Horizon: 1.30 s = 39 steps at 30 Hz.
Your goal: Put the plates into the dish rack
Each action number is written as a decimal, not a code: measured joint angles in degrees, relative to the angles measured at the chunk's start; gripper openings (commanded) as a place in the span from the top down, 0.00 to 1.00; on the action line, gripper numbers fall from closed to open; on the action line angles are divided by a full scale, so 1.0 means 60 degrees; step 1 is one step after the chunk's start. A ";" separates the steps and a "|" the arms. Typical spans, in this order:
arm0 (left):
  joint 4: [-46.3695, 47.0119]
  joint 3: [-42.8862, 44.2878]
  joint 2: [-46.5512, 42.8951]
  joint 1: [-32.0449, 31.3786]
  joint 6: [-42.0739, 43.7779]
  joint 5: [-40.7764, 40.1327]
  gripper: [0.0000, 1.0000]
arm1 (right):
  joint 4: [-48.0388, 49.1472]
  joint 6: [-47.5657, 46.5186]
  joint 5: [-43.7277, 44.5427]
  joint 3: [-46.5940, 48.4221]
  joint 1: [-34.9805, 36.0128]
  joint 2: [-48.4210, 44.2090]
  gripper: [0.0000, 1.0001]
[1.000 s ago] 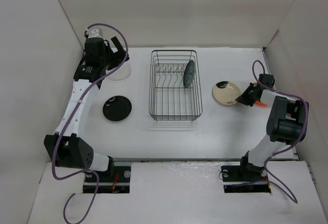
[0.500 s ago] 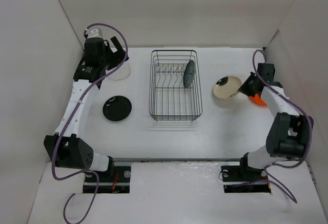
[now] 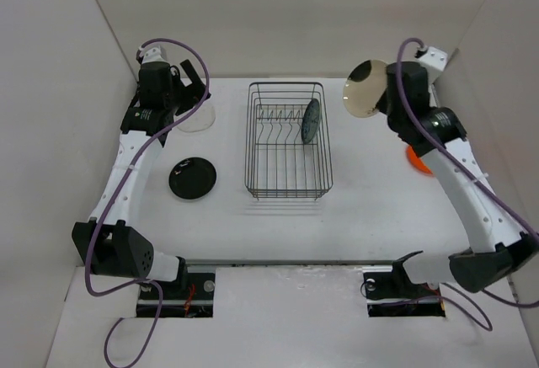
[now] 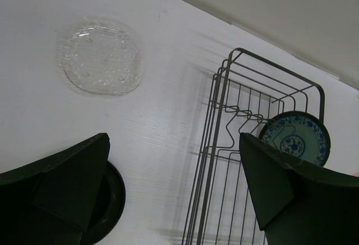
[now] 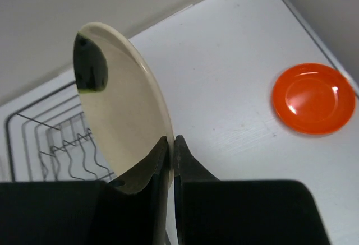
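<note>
Right gripper [image 5: 171, 144] is pinched narrow on the lower rim of the cream plate [image 5: 118, 105], holding it on edge in the air near the far right corner of the dish rack [image 3: 286, 84]. One teal plate [image 3: 311, 120] stands between prongs at the rack's right end; the slots to its left appear free. For a clean insertion, the cream plate should be brought over a free slot, turned parallel to the teal plate, and lowered between two prongs before release. A tilted entry risks catching a wire. Left gripper [image 4: 174, 144] is spread wide and holds nothing, above the table [image 3: 362, 208] near the glass plate [image 4: 101, 57]. Orange plate [image 5: 314, 98] and black plate [image 3: 192, 178] lie flat on the table.
</note>
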 measured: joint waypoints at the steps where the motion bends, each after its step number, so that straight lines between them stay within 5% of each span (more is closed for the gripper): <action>1: 0.0000 0.0000 0.0000 0.0000 0.0000 -0.0007 0.00 | -0.0295 0.0026 0.0543 0.0273 0.0463 0.0244 1.00; 6: -0.0033 0.0000 0.0000 0.0000 -0.0040 -0.0066 0.00 | -0.2091 0.0200 0.2911 0.2164 0.2605 0.2269 1.00; 11: -0.0164 0.0000 0.0018 -0.0004 -0.0189 -0.0142 0.00 | -0.3206 0.0331 0.3942 0.3636 0.3439 0.4022 1.00; 24: -0.0929 0.0098 0.0204 0.0000 -0.0710 -0.1432 0.00 | -0.3949 -0.0073 0.4648 0.7082 0.3676 0.7096 1.00; 39: -0.1005 0.0222 0.0208 0.0000 -0.0772 -0.1468 0.00 | -0.3945 -0.0361 0.4302 0.7442 0.3206 0.8652 1.00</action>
